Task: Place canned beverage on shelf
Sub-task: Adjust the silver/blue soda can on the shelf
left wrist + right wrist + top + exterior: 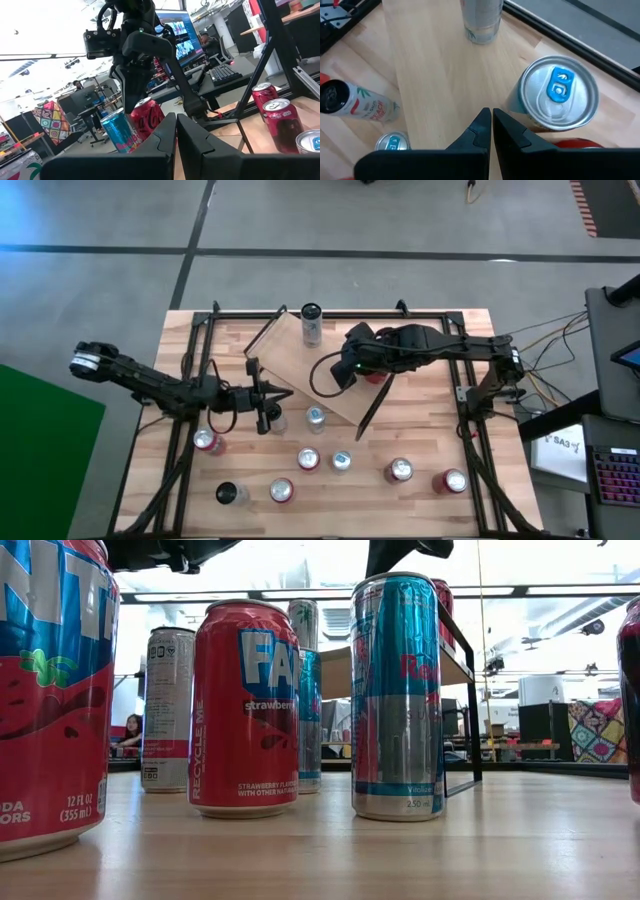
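The shelf (312, 375), a light-wood plank on black end frames, lies askew at the table's middle. A silver can (311, 325) stands on its far end. A blue-tabbed can (555, 97) and a red cola can (147, 117) stand together at the plank's right edge, below my right arm. My right gripper (491, 117) hangs shut above the bare plank, slanting down and holding nothing. My left gripper (176, 135) is shut and holds nothing. It floats about level at the plank's near left corner (275, 405), pointing toward the right arm.
Several more cans stand on the tabletop near the front edge, among them red ones (208, 442) (453, 481), a dark-topped one (230, 493) and blue-tabbed ones (341, 461). Two cans (316, 417) stand just in front of the plank. Black frame rails (470, 395) border the table.
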Robot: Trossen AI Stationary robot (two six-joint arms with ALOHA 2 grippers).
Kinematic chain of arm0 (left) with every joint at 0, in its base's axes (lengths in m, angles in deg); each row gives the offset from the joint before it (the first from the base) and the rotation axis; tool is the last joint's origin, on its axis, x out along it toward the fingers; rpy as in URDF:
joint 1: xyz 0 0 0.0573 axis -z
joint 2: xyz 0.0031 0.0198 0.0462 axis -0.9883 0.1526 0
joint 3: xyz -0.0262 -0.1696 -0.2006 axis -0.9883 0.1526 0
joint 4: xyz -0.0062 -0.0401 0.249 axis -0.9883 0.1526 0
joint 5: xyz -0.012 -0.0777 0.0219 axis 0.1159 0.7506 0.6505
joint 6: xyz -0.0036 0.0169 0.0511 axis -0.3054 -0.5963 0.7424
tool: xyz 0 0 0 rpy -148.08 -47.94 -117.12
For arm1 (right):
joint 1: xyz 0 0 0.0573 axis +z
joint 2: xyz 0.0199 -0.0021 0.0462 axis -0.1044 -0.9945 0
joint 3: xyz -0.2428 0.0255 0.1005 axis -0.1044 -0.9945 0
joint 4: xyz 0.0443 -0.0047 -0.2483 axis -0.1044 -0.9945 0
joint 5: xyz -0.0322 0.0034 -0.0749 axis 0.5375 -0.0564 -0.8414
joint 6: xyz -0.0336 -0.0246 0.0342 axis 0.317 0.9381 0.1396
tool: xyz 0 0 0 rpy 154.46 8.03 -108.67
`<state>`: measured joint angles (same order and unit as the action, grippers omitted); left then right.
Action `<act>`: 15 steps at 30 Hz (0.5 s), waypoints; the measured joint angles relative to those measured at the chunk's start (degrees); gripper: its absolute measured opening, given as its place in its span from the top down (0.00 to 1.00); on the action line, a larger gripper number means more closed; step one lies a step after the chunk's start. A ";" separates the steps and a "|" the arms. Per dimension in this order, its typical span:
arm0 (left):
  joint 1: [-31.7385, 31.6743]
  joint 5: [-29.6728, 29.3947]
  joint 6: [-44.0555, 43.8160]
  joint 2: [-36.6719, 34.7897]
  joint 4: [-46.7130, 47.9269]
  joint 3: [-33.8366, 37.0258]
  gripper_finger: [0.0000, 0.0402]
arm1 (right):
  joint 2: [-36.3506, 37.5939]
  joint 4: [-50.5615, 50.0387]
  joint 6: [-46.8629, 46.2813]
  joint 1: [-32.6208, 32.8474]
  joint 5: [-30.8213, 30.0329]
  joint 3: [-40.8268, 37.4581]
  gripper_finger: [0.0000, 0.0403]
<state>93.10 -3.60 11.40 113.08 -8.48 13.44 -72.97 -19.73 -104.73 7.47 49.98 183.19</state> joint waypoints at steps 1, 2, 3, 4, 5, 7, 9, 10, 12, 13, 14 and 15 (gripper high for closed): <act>0.00 0.00 -0.09 0.00 0.00 0.00 1.00 | 0.00 0.00 0.01 0.00 -0.47 0.00 0.98; 0.00 0.00 -0.17 0.00 0.00 0.00 1.00 | 0.00 0.00 0.03 0.00 -0.67 0.00 0.98; 0.00 0.00 -0.19 0.00 0.02 0.00 1.00 | 0.00 0.00 0.22 -0.01 -0.72 0.00 0.98; 0.00 0.00 -0.19 0.00 0.02 0.00 1.00 | 0.00 0.01 0.41 -0.09 -1.00 0.00 0.98; 0.00 -0.01 -0.19 0.00 0.01 0.00 1.00 | -0.01 0.00 0.52 -0.14 -1.51 -0.02 0.98; 0.00 -0.02 -0.19 0.00 0.02 0.00 1.00 | -0.02 0.02 0.68 -0.27 -2.73 -0.02 0.98; 0.00 -0.02 -0.21 0.00 0.01 0.00 1.00 | -0.02 0.04 0.72 -0.39 -3.17 -0.02 0.98; 0.00 -0.02 -0.19 0.00 0.02 0.00 1.00 | -0.02 0.06 0.72 -0.39 -3.46 -0.02 0.98; 0.00 -0.04 -0.20 0.00 0.02 0.00 1.00 | -0.02 0.21 0.76 -0.39 -3.70 -0.02 0.98; 0.00 -0.04 -0.21 -0.01 0.02 0.00 1.00 | -0.02 0.24 0.76 -0.39 -3.70 -0.02 0.98; 0.00 -0.04 -0.21 -0.02 0.03 0.00 1.00 | -0.02 0.24 0.79 -0.39 -3.70 -0.02 0.98; 0.00 -0.05 -0.21 -0.02 0.04 0.00 1.00 | -0.02 0.24 0.79 -0.39 -3.70 -0.02 0.98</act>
<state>93.10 -3.65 11.18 113.06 -8.43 13.44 -72.99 -19.49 -103.95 7.07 46.28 183.17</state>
